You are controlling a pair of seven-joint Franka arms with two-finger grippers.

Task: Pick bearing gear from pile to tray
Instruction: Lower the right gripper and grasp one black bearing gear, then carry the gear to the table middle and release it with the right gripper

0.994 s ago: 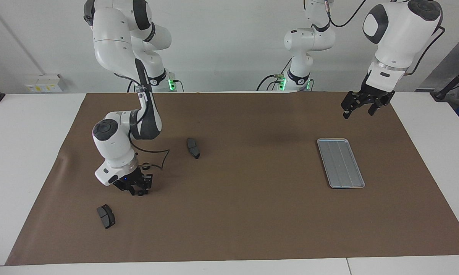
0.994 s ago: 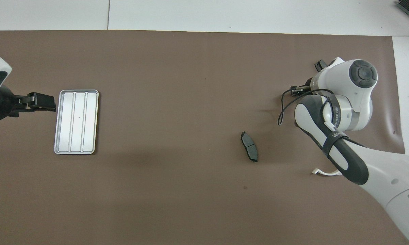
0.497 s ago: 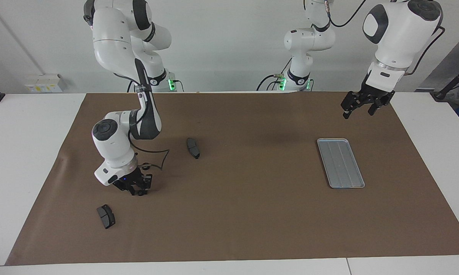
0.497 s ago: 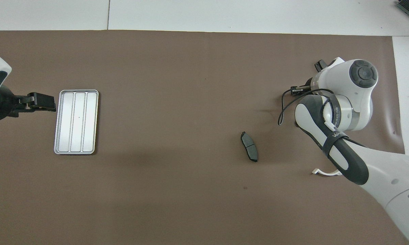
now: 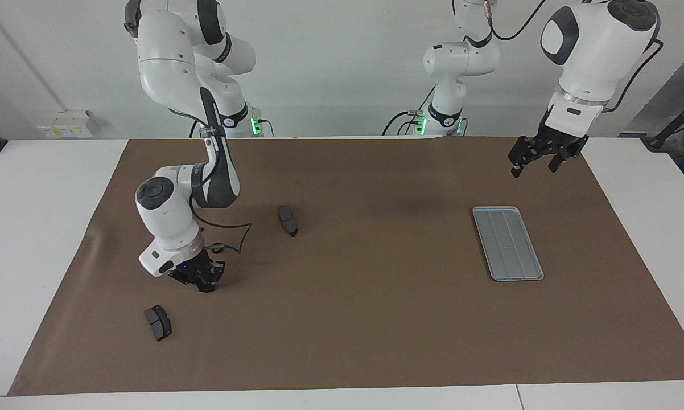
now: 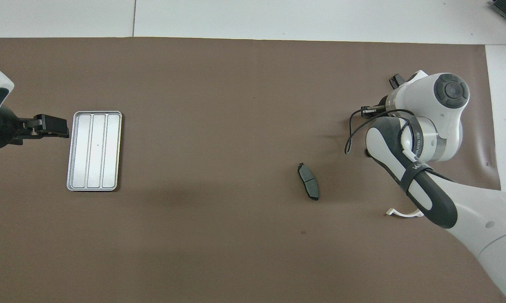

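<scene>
right gripper (image 5: 206,286) low, clamped, left gripper (image 5: 535,162) raised, spread

The tray (image 5: 507,243) lies at my left arm's end of the counter (image 5: 376,341). Well apart from the tray, toward my right arm's end, lie two pads (image 5: 288,220) (image 5: 157,322).

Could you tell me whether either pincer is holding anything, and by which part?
The left pincer hangs open and empty. The right pincer is shut down at the mat; whether a gear sits between its fingertips cannot be told.

empty ridged silver tray (image 5: 507,243)
</scene>
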